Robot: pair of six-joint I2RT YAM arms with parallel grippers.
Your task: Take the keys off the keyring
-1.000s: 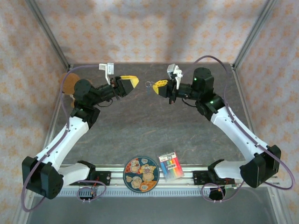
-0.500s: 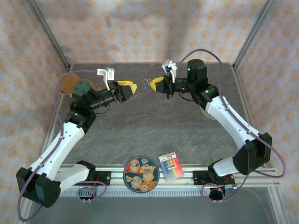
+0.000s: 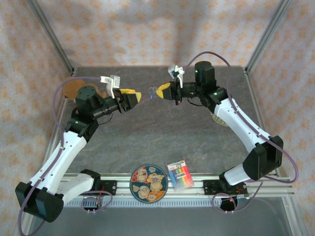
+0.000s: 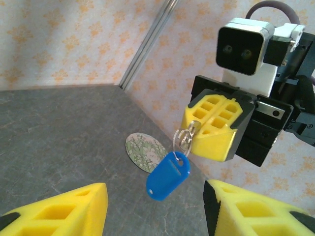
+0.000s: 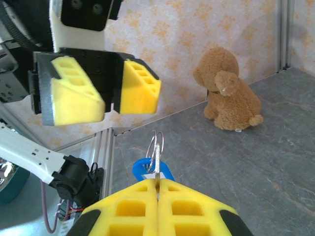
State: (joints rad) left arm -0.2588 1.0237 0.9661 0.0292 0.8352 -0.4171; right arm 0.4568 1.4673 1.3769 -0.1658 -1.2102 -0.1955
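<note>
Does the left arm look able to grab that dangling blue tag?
Probably yes: the open left gripper faces the blue tag, hanging from the ring pinched by the right gripper, nothing between them.

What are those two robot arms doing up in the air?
The right arm holds a metal keyring above the table, its jaws shut on it, with a blue tag dangling below. The left arm faces it with jaws open, not touching the keyring. It looks set to grab something off it, though no key is clear to see.
</note>
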